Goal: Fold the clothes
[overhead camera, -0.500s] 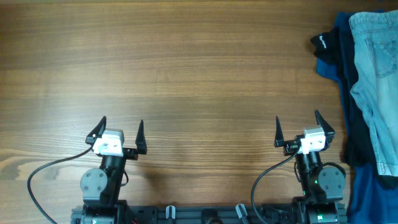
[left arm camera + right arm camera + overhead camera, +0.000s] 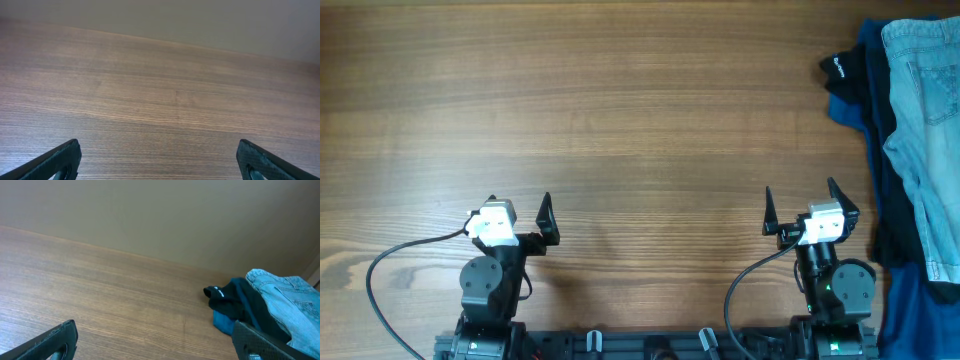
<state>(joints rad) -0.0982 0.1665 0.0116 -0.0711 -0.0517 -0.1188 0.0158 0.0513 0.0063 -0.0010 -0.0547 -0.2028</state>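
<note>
your left claw (image 2: 518, 212) stands wide open near the front edge of the worktop (image 2: 620, 110) and holds nothing. in its wrist view the two dark fingers (image 2: 57, 161) sit at the bottom corners with only wood grain between them. from above, its white body is turned a little to one side, so one finger is mostly hidden under it. your right claw (image 2: 800, 203) is spread just as wide and is also empty. both of its tips point away from the base, and in its wrist view it frames wood too.

out from the right claw, at the far right of the worktop, you find the pile. the light blue denim shorts (image 2: 925, 130) lie on top, running along the right edge of the overhead view and partly cut off by it. a stitched pocket and seams show towards the far end. the shorts are well apart from the left claw, and they lie to the right of the right claw without touching it. under them is a dark blue cloth (image 2: 908, 315) that sticks out at the near end and along the left side. a black garment (image 2: 842, 72) with a small white logo pokes out at the far left corner of the pile, beside the shorts. a black cable (image 2: 380, 275) loops out from the left arm's base across the wood.
</note>
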